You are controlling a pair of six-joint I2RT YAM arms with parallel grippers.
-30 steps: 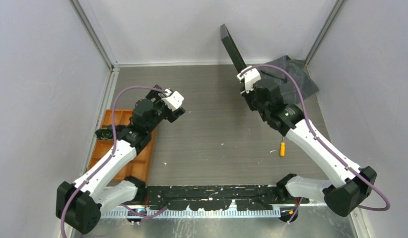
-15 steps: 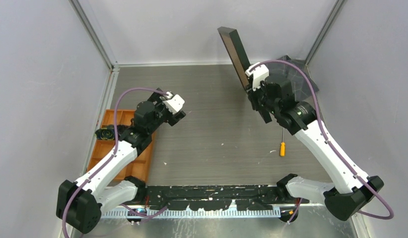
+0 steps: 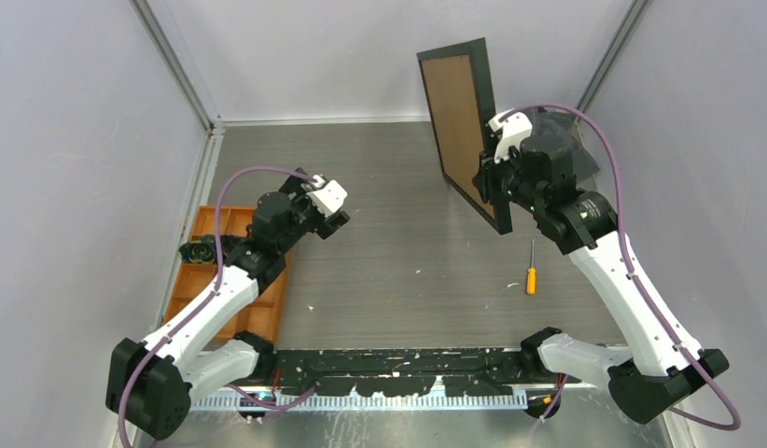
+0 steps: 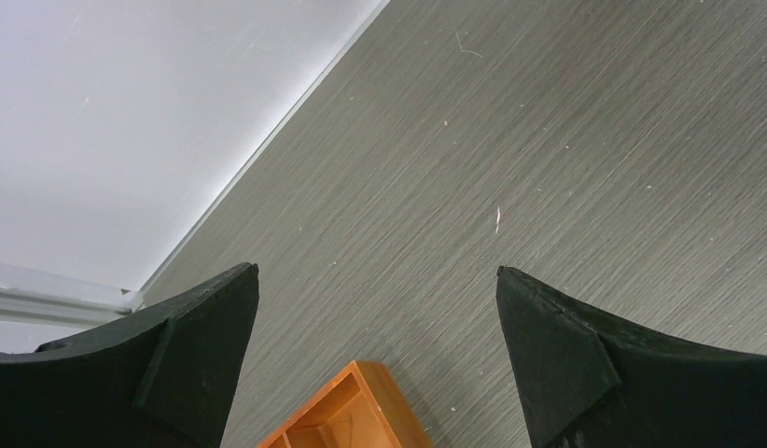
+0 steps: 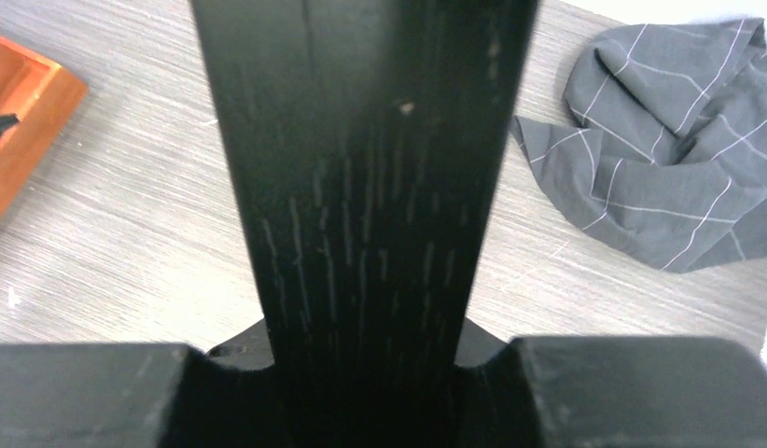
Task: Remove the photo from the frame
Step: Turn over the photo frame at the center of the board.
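Pale walls close in a grey wood-grain desk (image 3: 398, 252). The right claw (image 3: 498, 182) is clamped narrow on the black rim of the large rectangular picture frame (image 3: 459, 112), holding it upright and clear of the desk, with its brown board back turned toward the left arm. The sunflower photo is hidden, probably behind that board. The left claw (image 3: 335, 217) hangs wide apart and empty near the orange compartment tray (image 3: 268, 313). The step in hand looks like presenting the back. Next, the left claw must reach over and free the board; its fastenings cannot be made out.
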